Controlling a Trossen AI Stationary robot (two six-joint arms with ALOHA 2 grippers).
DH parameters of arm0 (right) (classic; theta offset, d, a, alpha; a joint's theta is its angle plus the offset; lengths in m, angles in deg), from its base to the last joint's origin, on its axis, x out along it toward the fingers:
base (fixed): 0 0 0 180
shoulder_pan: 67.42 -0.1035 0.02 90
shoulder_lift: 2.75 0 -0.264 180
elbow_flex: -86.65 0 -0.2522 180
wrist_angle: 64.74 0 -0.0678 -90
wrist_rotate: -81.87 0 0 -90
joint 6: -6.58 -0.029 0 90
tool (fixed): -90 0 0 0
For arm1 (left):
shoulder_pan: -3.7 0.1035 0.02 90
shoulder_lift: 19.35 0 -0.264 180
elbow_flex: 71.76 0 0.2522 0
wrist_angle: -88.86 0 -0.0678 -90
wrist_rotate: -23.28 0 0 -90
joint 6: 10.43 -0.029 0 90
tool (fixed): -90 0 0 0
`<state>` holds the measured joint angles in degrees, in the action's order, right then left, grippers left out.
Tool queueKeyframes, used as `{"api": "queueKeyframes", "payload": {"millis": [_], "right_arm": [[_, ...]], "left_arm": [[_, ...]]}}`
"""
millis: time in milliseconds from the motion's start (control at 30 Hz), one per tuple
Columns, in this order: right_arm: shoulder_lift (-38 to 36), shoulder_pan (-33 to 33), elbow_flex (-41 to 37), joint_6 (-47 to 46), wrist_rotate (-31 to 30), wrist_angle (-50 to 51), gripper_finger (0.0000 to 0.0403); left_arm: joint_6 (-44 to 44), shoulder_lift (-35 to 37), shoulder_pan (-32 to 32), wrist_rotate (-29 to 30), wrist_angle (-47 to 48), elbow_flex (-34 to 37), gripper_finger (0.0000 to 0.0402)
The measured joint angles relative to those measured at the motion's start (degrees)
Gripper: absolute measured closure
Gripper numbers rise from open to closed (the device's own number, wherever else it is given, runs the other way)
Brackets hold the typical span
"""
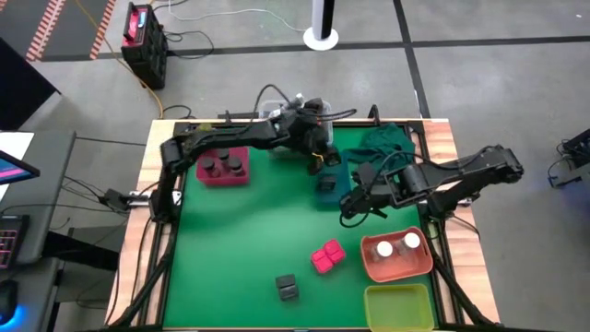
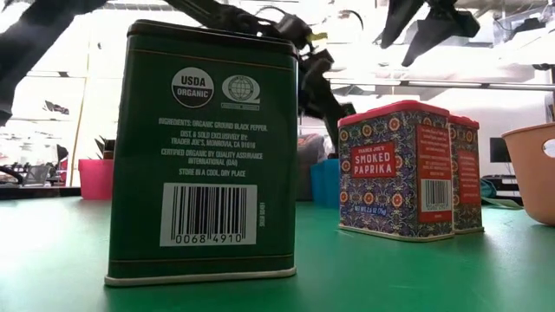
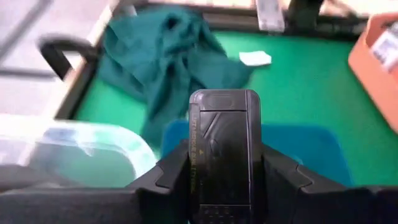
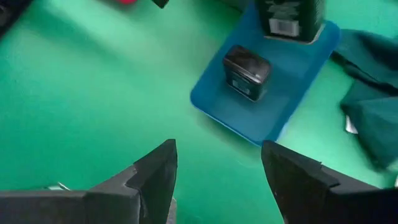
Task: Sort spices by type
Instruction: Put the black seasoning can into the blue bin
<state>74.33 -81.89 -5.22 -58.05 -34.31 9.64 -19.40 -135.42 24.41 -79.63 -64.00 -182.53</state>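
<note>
The left gripper [image 1: 324,159] hangs over the blue tray [image 4: 292,93] at the back of the table [image 1: 249,249], its fingers [image 3: 171,174] clamped on a dark tin [image 3: 224,149] held upright. A second dark tin [image 4: 247,71] already stands in that tray, apart from the held one. The right gripper [image 1: 355,205] hovers just in front of the blue tray with its fingers [image 4: 155,165] spread wide and nothing between them. Dark round jars [image 1: 223,163] sit in the pink tray [image 1: 205,175] at back left; two white-capped jars [image 1: 398,245] lie in the orange tray [image 1: 378,267] at front right, beside a yellow tray [image 1: 398,307]. Two pink paprika tins [image 1: 326,255] stand touching on the mat near the front, and a green pepper tin [image 1: 287,287] stands apart, nearer the edge. A teal cloth [image 1: 387,143] lies crumpled at back right, and what looks like a clear bin [image 3: 74,152] sits beside the blue tray.
</note>
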Motion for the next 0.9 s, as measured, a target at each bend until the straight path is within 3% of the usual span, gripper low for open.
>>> {"api": "queueKeyframes", "payload": {"millis": [267, 667, 800, 900], "right_arm": [[-3.8, 1.6, 0.0, 2.2, 0.6, 5.7, 0.0143], [-12.4, 2.4, 0.0, 3.7, -3.4, 7.1, 0.0143], [-13.1, 2.5, 0.0, 3.8, -3.7, 8.1, 0.0143], [-13.1, 2.6, 0.0, 4.3, -3.7, 8.3, 0.0143]], "left_arm": [[-5.1, -7.6, -1.5, 4.2, 11.1, -10.3, 0.0269], [-11.5, -8.0, -5.0, 8.5, 15.1, -9.8, 0.0269], [-11.8, -7.9, -6.1, 14.6, 14.7, -9.8, 0.0262], [-11.5, -7.9, -6.1, 15.7, 15.0, -9.8, 0.0245]]}}
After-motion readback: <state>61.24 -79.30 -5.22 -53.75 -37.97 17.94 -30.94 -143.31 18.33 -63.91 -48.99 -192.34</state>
